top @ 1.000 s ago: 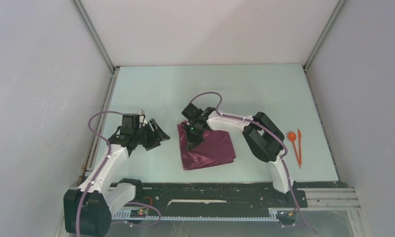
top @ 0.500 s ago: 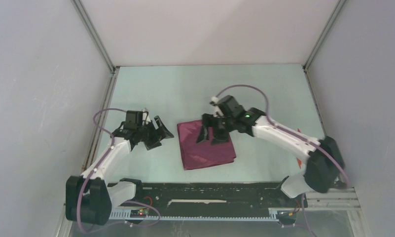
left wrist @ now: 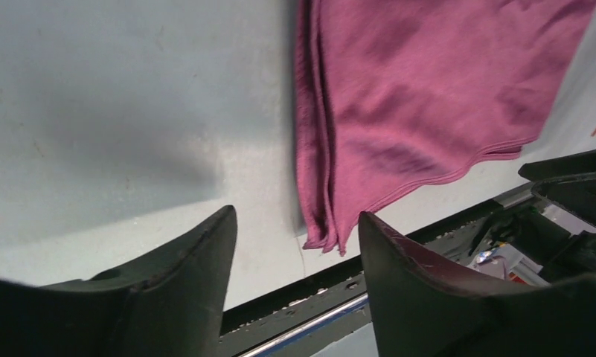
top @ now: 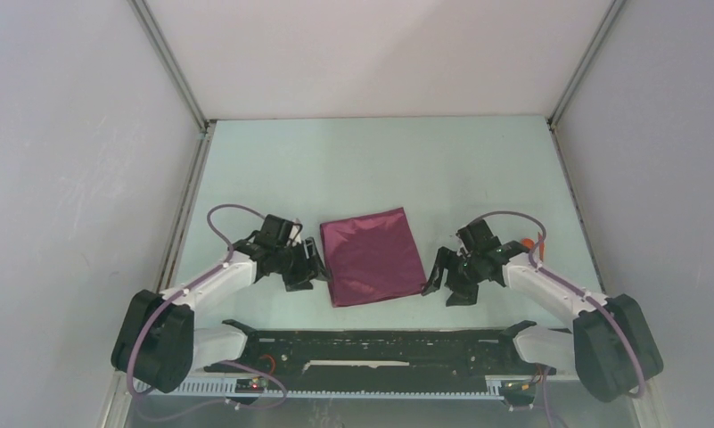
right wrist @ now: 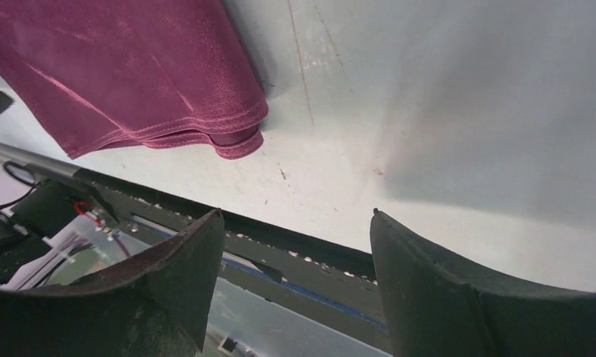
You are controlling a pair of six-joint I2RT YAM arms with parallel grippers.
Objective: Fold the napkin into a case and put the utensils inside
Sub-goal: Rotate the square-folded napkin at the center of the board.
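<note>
White arm links (top: 212, 283), black joints (top: 152, 330), purple cables (top: 224, 214).

Left fingers (left wrist: 183, 297) parted, empty, low; right fingers (right wrist: 168, 290) parted, empty, low

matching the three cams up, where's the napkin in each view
Top external: napkin at centre.
Left wrist: napkin upper right, its near corner above the finger gap.
Right wrist: napkin upper left.
Shared landmark: black rail just beyond the napkin's near edge.

utensils (top: 529, 242) mostly hidden behind right arm (top: 549, 283)
</note>
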